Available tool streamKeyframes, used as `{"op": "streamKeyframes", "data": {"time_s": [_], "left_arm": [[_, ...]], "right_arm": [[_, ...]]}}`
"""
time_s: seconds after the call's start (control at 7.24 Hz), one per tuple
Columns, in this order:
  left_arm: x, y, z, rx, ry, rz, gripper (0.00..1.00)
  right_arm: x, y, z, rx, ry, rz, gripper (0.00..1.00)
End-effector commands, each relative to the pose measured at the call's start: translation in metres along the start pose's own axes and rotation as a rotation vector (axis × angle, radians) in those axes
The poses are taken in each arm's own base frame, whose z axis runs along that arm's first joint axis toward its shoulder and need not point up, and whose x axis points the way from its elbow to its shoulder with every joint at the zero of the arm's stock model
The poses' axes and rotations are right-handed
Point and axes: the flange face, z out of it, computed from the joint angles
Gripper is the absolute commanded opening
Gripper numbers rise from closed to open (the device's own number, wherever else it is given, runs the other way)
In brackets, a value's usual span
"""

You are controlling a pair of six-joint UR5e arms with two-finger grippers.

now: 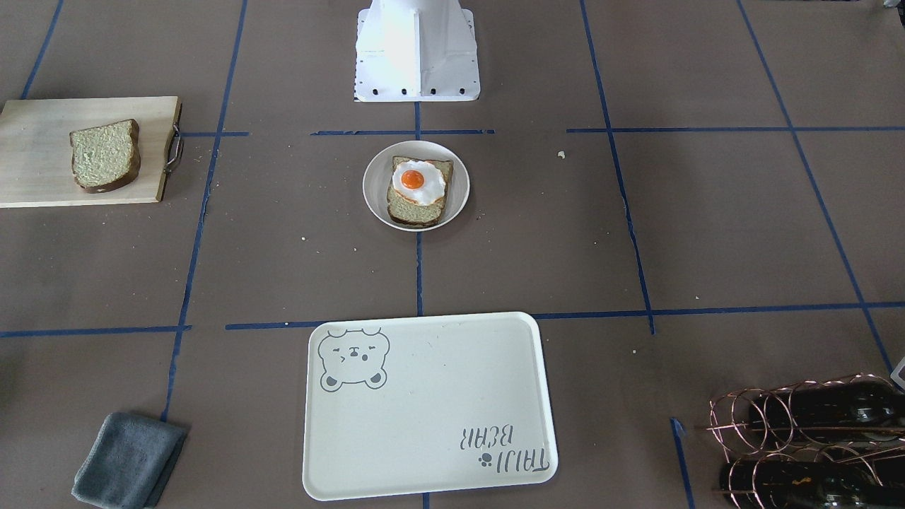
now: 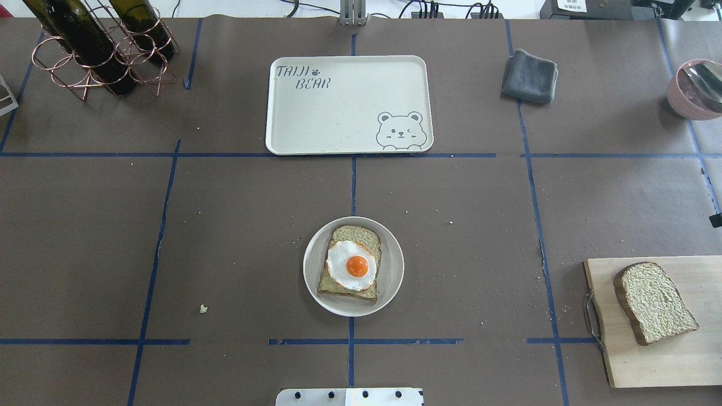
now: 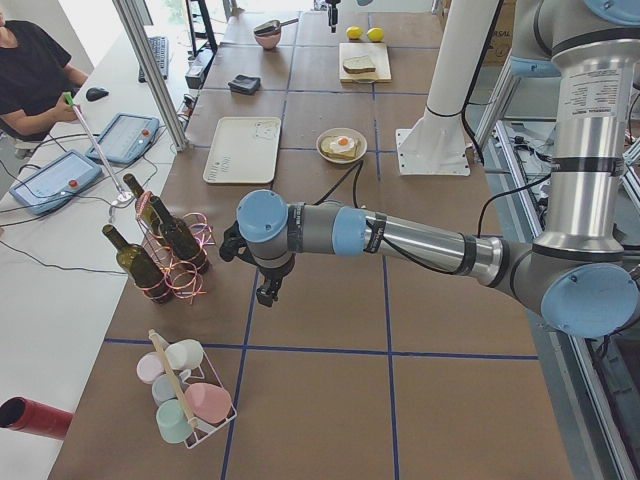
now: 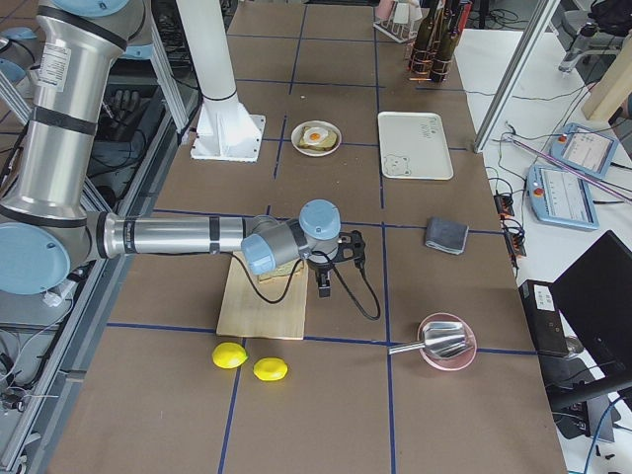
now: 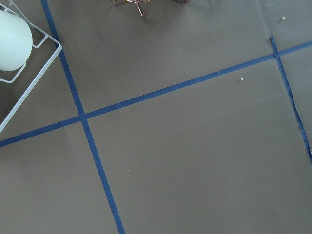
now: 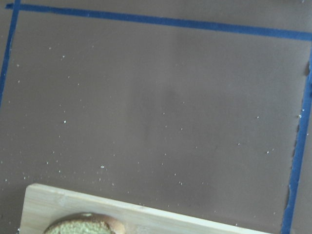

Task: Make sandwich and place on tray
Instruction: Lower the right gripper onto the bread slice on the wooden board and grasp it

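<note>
Inspecting the surface remotely, I find the sandwich half built. One bread slice [image 2: 347,290] with the fried egg [image 2: 351,265] on top sits on the round plate [image 2: 395,270], well apart from both grippers. The second slice [image 2: 654,301] lies on the cutting board [image 2: 648,366]. It is near the right gripper [image 4: 323,284] but off to one side, and only a small part of it shows at the bottom of the right wrist view. The tray [image 2: 338,124] is bare and well beyond either gripper. The left gripper [image 3: 265,292] hangs over bare surface near the bottle rack [image 3: 170,255].

Both grippers stand wide open. Every sandwich part lies on the surface, so neither holds one.

Risks, in my judgement:
- A descent from the present offset would miss the slice or strike the board edge.
- A hard pinch may buckle the soft slice.
- The loose egg could slide when the top slice lands or the stack travels to the tray.
</note>
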Motion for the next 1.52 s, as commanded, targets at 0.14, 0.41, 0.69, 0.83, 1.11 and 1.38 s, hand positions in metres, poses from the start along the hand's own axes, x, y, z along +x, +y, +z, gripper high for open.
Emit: {"op": "streamKeyframes", "data": {"time_s": [0.14, 0.41, 0.69, 0.83, 1.11, 1.38], "left_arm": [[-0.001, 0.001, 0.001, -0.002, 0.003, -0.005, 1.0], [-0.005, 0.002, 0.004, -0.006, 0.004, -0.011, 1.0], [-0.005, 0.002, 0.004, -0.006, 0.004, -0.009, 1.0], [-0.005, 0.002, 0.004, -0.006, 0.004, -0.009, 1.0], [-0.005, 0.002, 0.004, -0.006, 0.004, -0.009, 1.0], [-0.001, 0.002, 0.001, -0.002, 0.003, -0.003, 1.0]], "right_arm": [[-0.042, 0.037, 0.047, -0.021, -0.023, 0.077, 0.91], [-0.054, 0.046, 0.062, -0.051, -0.028, 0.065, 0.83], [-0.058, 0.054, 0.078, -0.096, -0.03, 0.035, 0.77], [-0.051, 0.058, 0.085, -0.109, -0.021, 0.037, 0.73], [-0.034, 0.068, 0.1, -0.098, -0.044, 0.015, 0.72], [-0.042, 0.067, 0.102, -0.093, -0.065, 0.075, 0.53]]}}
